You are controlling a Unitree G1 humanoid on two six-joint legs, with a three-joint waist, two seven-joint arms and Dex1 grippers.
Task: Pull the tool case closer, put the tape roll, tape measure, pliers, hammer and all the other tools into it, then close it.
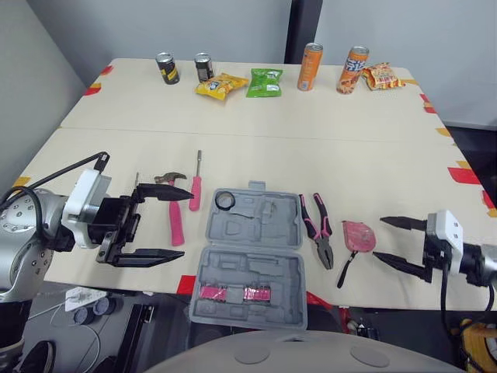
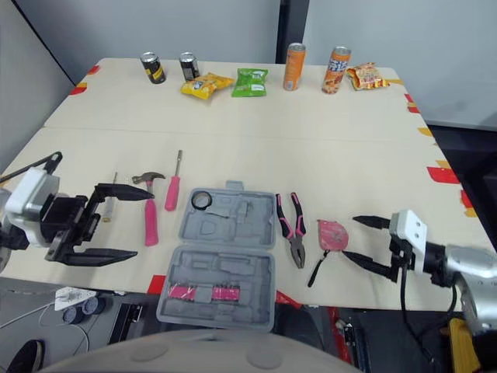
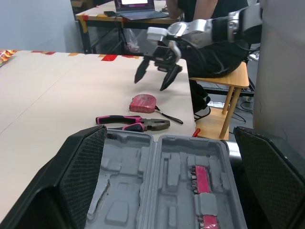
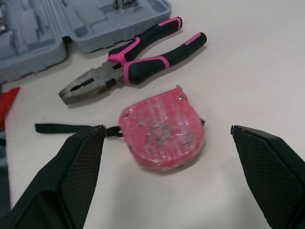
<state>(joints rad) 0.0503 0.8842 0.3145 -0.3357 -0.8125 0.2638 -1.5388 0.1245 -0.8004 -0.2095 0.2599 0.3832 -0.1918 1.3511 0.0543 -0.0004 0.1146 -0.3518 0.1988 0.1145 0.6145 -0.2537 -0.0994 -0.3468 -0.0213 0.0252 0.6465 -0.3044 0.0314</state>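
Head views: tool case [image 1: 252, 256] lies open at lower centre of the frame, at the near edge of the table [image 1: 311, 116]. The tape roll [image 1: 225, 201] sits in the upper-left pocket of its far half, and a pink bit holder [image 1: 235, 293] in its near half. The pliers [image 1: 321, 233] are just right of the case, with the tape measure [image 1: 358, 235] right of them. The hammer [image 1: 175, 214] and screwdriver [image 1: 196, 186] lie left of the case. Cans [image 1: 311, 67] and snack packets [image 1: 265, 82] line the top of the frame.

Left gripper [image 1: 187, 224]: lower left of the frame, forearm level, pointing right toward the case. Fingers spread wide, the upper one crossing the hammer head. Cannot tell whether it touches.

Right gripper [image 1: 378, 238]: lower right of the frame, pointing left at the tape measure. Fingers spread, tips just short of it.

Left wrist view adds, past the case: the right gripper above the table beyond the tape measure, plus a seated person [image 3: 214, 47], a laptop [image 3: 136, 7] and a wooden stool [image 3: 228, 90] off the table.

Right wrist view adds: the tape measure lies flat, framed by the open fingers and apart from both. Its black strap [image 4: 62, 128] trails toward one of them. The pliers' jaws are closed.
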